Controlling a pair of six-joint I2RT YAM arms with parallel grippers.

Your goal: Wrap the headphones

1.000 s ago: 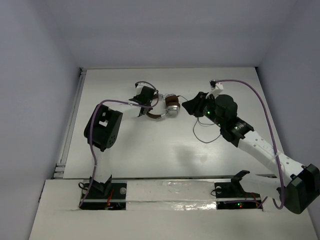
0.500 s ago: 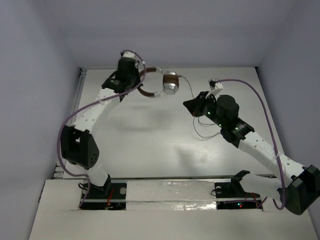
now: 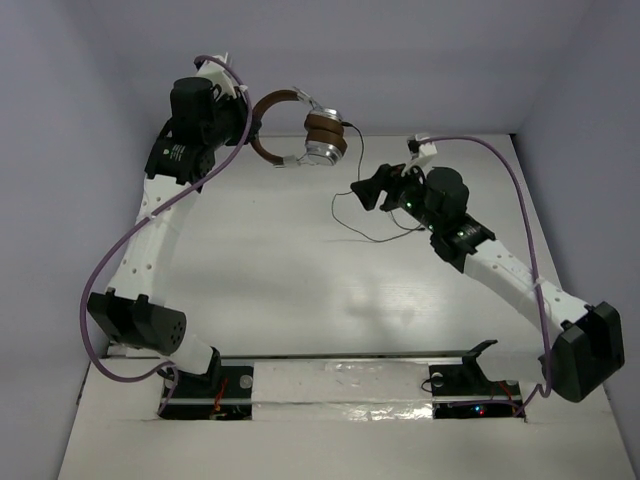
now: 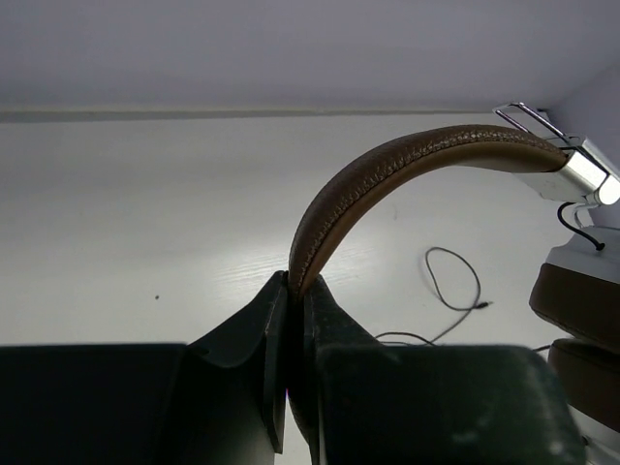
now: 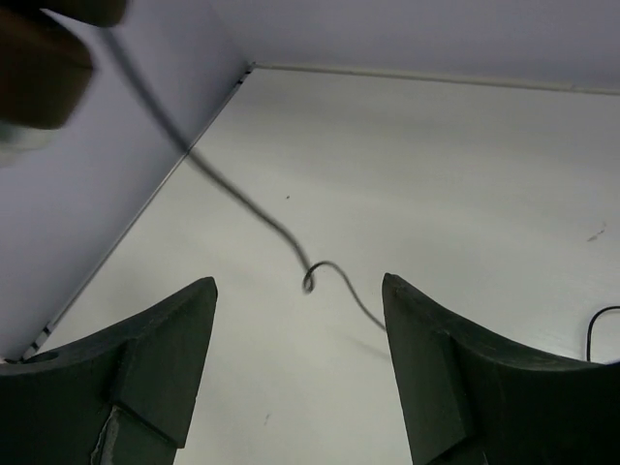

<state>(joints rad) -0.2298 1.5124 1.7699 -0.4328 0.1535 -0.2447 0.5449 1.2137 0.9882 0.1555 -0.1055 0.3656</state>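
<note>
So the left gripper point(image 4: 294, 291), clamped tight on the brown headband point(image 4: 387, 174), has hoisted the headphones point(image 3: 318, 138) off the table point(image 3: 300, 300) to 12 o'clock. The cord point(image 3: 345, 215) now dangles past the right gripper point(image 5: 295, 283) at 1 o'clock, fingers spread, gripping nothing. Looks ready for wrapping.

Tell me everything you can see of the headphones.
The headphones are an over-ear pair: a stitched, leather-like brown headband, silver sliders and two brown-and-silver earcups close together. The left end effector is shut on the headband and holds the pair above the table. A thin dark cord trails from the earcups down to the table in loose loops. The open right end effector is near the cord, not gripping it.
</note>
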